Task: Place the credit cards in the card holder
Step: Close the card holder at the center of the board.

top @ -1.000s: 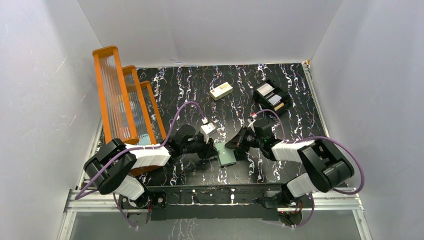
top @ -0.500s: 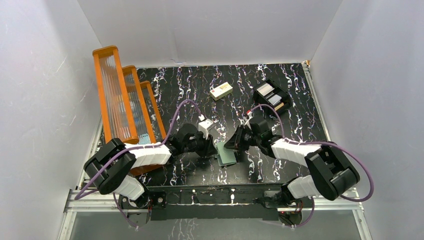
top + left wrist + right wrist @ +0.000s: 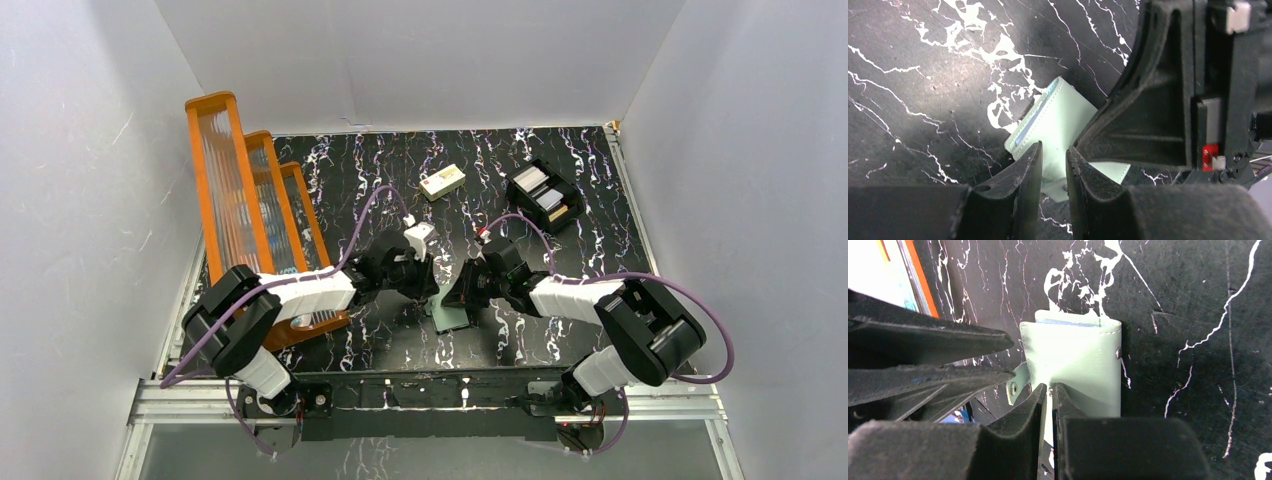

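The card holder (image 3: 452, 316), a pale grey-green wallet, is tipped up off the black marbled table between my two grippers. My right gripper (image 3: 1049, 387) is shut on the near edge of its top leaf (image 3: 1073, 355). A pale blue strip shows at its far mouth. My left gripper (image 3: 1054, 147) has its jaws a narrow gap apart. The holder's snap tab (image 3: 1064, 190) shows in that gap, and I cannot tell if it is pinched. Whitish credit cards (image 3: 530, 179) sit in a black tray far right.
A cream block (image 3: 442, 182) lies at the back middle. The black tray (image 3: 566, 196) stands at the back right. An orange stepped rack (image 3: 240, 200) fills the left side beside the left arm. White walls close in the table.
My left gripper has moved a little away from the bases and my right slightly toward them, and they are closer together. The card holder is much as it was before.
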Motion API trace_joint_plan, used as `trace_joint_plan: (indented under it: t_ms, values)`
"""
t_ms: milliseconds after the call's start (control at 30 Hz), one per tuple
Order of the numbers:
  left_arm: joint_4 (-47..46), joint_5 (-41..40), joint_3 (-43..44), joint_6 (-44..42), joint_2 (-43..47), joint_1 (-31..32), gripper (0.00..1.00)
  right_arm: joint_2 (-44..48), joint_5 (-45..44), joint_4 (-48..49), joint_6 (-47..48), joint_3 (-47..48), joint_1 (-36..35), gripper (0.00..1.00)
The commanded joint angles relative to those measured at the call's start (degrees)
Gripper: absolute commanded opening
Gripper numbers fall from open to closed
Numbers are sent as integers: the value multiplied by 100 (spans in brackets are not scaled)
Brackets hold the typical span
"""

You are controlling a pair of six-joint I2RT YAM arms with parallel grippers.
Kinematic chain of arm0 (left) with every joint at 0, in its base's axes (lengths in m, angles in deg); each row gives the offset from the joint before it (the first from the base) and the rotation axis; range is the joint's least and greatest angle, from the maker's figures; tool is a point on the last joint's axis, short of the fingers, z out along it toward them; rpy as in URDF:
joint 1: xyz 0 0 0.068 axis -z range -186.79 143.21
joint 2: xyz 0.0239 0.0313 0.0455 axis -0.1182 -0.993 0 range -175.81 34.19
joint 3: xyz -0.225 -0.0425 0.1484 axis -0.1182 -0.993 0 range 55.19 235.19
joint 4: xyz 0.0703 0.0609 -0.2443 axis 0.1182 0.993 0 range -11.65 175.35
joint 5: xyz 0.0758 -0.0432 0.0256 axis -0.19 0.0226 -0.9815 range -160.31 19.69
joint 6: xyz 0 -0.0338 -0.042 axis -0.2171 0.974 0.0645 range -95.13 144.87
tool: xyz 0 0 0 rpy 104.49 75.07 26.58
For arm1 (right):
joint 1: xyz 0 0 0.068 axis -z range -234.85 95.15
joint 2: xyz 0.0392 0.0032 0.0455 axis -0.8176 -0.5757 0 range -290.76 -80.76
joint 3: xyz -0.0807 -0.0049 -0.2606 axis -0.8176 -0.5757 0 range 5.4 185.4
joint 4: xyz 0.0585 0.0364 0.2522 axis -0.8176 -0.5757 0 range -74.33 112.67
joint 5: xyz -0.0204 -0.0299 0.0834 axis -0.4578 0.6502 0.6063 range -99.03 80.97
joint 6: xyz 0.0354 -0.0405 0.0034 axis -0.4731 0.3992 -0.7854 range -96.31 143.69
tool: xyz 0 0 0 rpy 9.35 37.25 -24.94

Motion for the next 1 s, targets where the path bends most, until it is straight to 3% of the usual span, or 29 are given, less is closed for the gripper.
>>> trace_joint_plan:
  t_ms: [0,267,500,967]
  values:
    - [592,4,492,41,-343,-49,22,-66,-318,-53,123,81,-30,17]
    - [1190,-124,846,-154,-857,-62,20,197,-280,-161,123,152,-39,18]
    - [1201,-115,806,-192,-924,-62,19,444,-34,60,-49,250,-100,29]
    - [1205,-89,815,-214,-907,-58,19,114,96,211,-122,594,-338,31]
